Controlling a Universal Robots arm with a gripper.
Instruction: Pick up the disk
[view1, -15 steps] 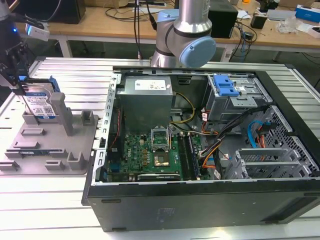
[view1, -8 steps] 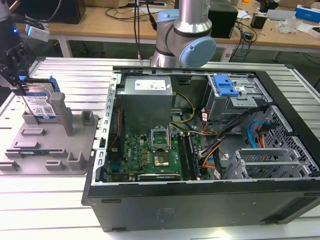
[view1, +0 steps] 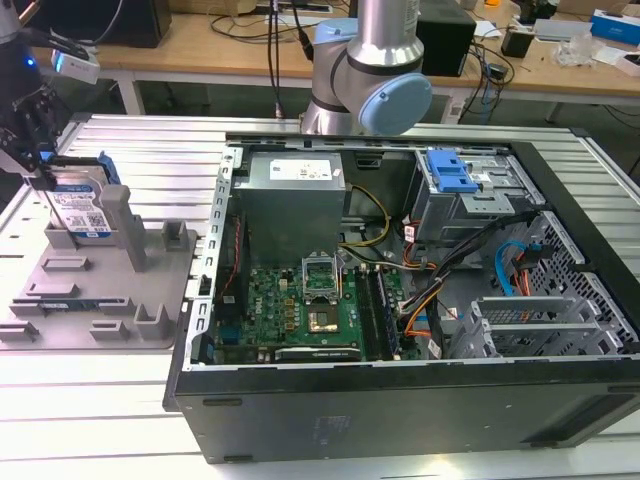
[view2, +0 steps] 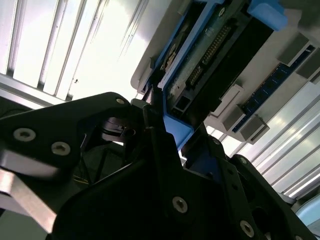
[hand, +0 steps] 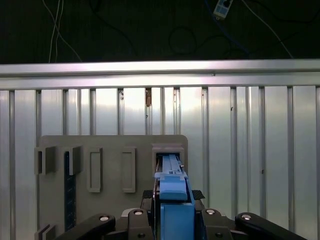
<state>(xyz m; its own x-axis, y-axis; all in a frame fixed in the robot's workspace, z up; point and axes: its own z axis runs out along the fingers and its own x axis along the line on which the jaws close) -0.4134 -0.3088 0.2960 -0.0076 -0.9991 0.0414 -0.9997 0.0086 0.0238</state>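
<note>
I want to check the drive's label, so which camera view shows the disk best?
The exterior view: the disk stands upright in the grey tray, label face visible. The first wrist view shows the disk edge-on; the second wrist view shows its connector side.

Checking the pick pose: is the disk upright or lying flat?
Upright, on edge: the disk stands in the grey fixture tray, label facing sideways, the gripper closed on its top edge.

The disk (view1: 80, 208) is partly hidden behind a grey post (view1: 120, 220).
</note>
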